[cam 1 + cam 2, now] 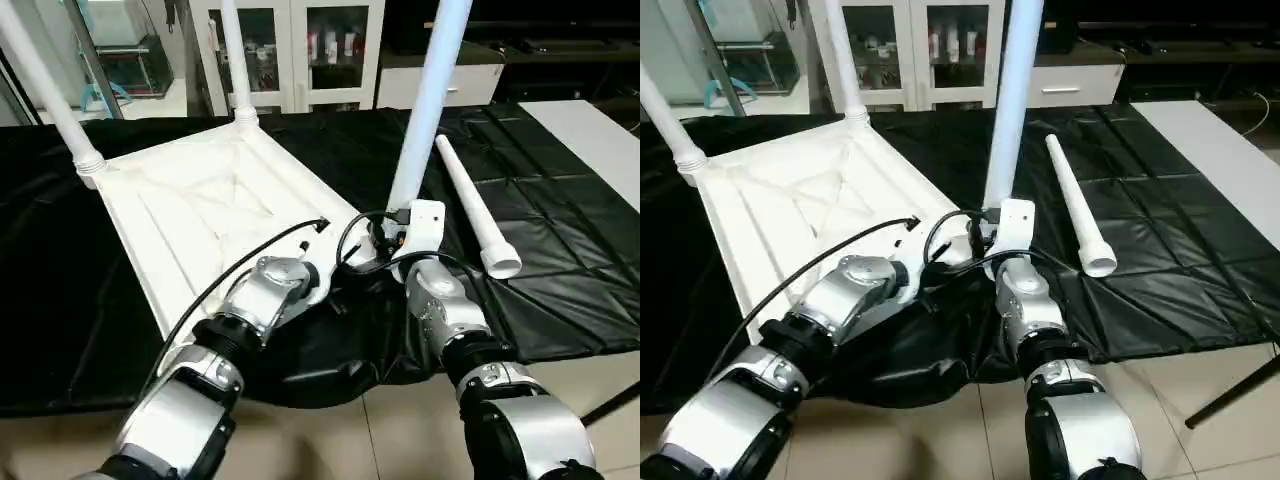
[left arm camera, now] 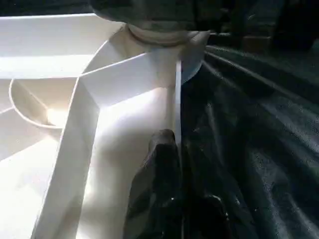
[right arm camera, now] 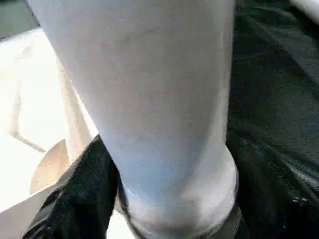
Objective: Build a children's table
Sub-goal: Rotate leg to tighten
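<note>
White plastic makes up the children's table, which lies upside down, ribbed underside up, on the black-covered tabletop, towards its left half and reaching the near edge. 3 legs stand upright in corner sockets: 2 at the far corners and a 3rd leg at the near right corner. The 4th leg lies loose on the black cover just beside that corner, to its right.

The left claw is pressed together, its fingers resting along the rim wall near the socket, seemingly bracing the piece. The right claw sits low around the base of the 3rd leg; its fingers stand fairly wide, and I judge they are opening about the tube.

Risks, as I judge them: if the 3rd leg is not fully seated, letting go could leave it leaning or let it topple onto the loose leg, which could roll on the slick cover. The near edge of the upturned piece lies close to the tabletop edge, so a hard push might slide it off.
</note>
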